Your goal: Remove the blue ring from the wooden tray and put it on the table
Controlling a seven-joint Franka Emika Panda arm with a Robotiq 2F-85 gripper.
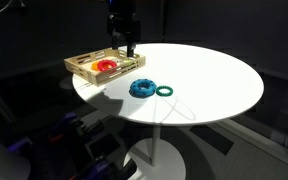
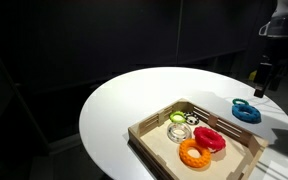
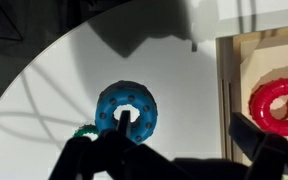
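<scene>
The blue ring [image 1: 142, 88] lies flat on the white table [image 1: 209, 85], outside the wooden tray [image 1: 84, 67]; it also shows in an exterior view [image 2: 246, 110] and in the wrist view [image 3: 126, 108]. My gripper [image 1: 127, 45] hangs above the table between the tray and the blue ring, also seen in an exterior view [image 2: 262, 78]. In the wrist view the gripper [image 3: 182, 122] is open and empty, with one finger over the ring's hole and the other near the tray's edge [image 3: 227, 90].
A thin green ring [image 1: 165, 90] lies beside the blue ring. In the tray lie a red ring [image 2: 209, 140], an orange ring [image 2: 194, 153] and smaller pale and green pieces [image 2: 180, 124]. The room around the table is dark.
</scene>
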